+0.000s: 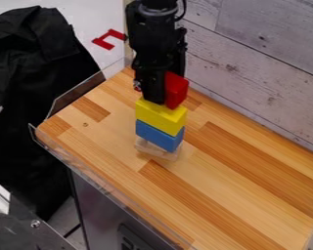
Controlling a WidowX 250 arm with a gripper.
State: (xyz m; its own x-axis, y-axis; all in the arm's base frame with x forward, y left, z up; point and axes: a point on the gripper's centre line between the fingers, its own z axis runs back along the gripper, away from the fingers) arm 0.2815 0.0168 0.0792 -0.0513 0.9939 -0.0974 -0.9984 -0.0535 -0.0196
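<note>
Precariously, the claw (159,95) looks closed around the red block (177,90), directly at 12 o'clock over the yellow block (160,116); whether those two blocks touch is unclear. Pressing down or letting go off-centre could tip the narrow tower, since yellow sits on the blue block (159,135), itself on a pale block (156,149). A sideways brush might spill pieces across the worktop (234,180) toward 4 o'clock.
</note>
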